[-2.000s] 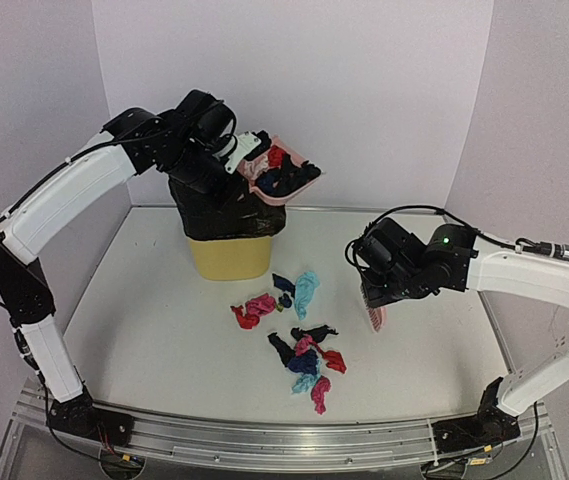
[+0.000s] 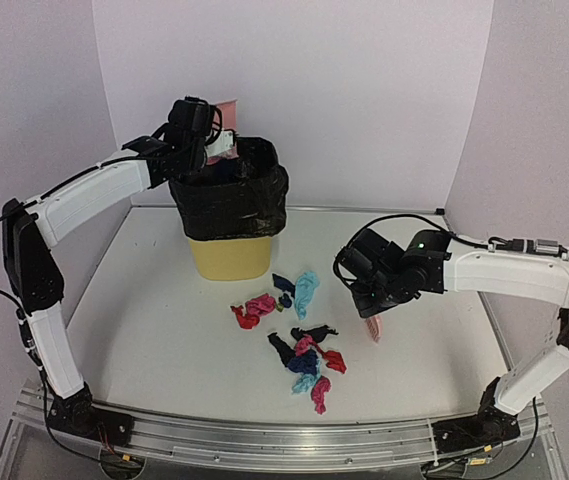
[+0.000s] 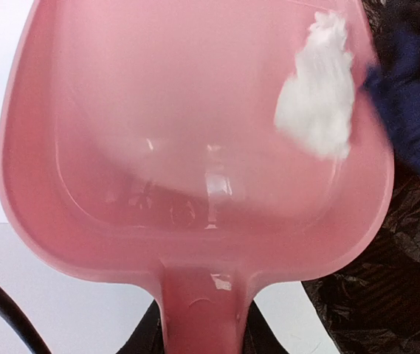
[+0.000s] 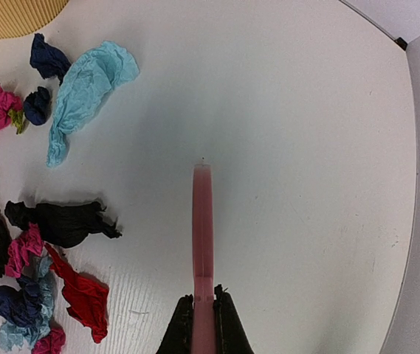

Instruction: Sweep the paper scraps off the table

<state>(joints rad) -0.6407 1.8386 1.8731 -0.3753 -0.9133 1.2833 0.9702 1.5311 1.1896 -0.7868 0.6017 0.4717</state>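
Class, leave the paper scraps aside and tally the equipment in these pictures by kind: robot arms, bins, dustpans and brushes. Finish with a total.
robot arms: 2, the left arm and the right arm
bin: 1
dustpan: 1
brush: 1
total: 5

I saw the paper scraps (image 2: 304, 362) lying crumpled on the white bench (image 2: 144, 320), all in front of the yellow bin (image 2: 229, 258). A light blue wad (image 2: 306, 290) and small navy bits sat nearest the bin. A pink wad (image 2: 256, 308) lay slightly farther out. A loose heap of black, red, navy and pink lay farthest from it.
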